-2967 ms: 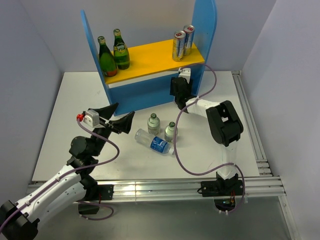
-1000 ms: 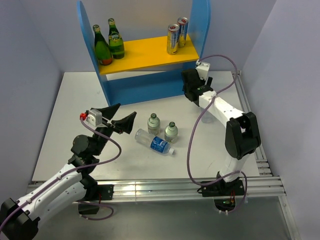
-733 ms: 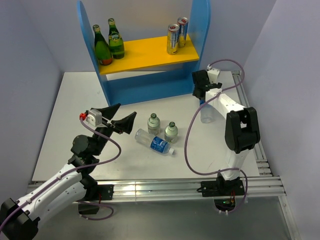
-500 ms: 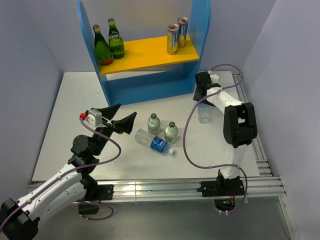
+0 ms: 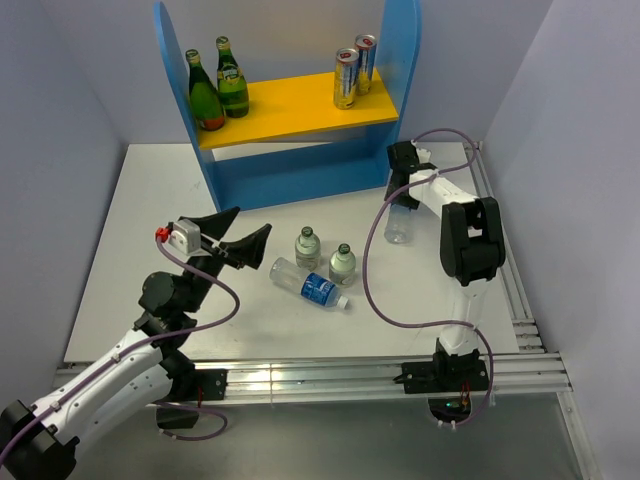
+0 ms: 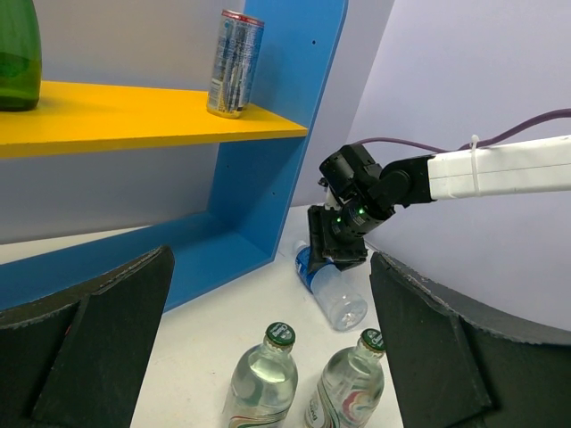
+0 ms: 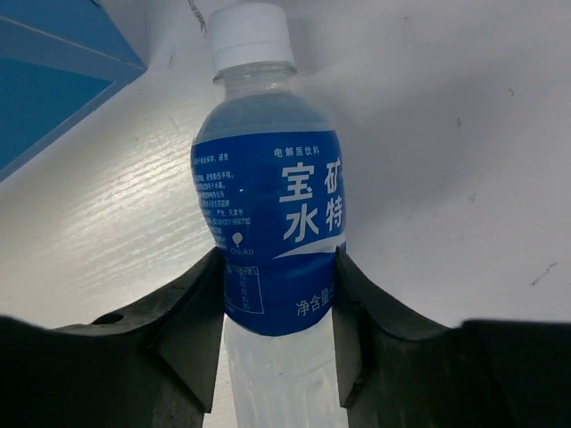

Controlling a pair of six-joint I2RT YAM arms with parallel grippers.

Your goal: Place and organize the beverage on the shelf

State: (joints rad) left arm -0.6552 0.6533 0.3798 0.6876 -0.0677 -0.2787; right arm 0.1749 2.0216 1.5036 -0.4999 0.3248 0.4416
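**Eight Drinks, Four Shelved**

The shelf (image 5: 300,112) stood at the back of the white tabletop (image 5: 160,200), holding two green bottles (image 5: 206,100) (image 5: 232,90) and two cans (image 5: 345,78) (image 5: 366,60). Below stood two small bottles (image 5: 307,248) (image 5: 342,264), beside one lying bottle (image 5: 310,286). The right hand (image 7: 278,276) pinched one tilted bottle (image 7: 272,205). The left hand (image 5: 252,221) was spread. Pale walls closed round.

Both are the same build, really: the white-shelled left arm (image 5: 100,378) and the white-shelled right arm (image 5: 460,320) have chunky black joint housings, with a glossy purple cable (image 5: 364,275) strung along each. The left gripper (image 5: 250,220) has big matte-black wedge fingers, with a small grey block with a red tip (image 5: 158,234) behind them. Tiny green lights (image 6: 343,214) glow on the right wrist, and there's a white zip tie (image 6: 473,143) on its cable.
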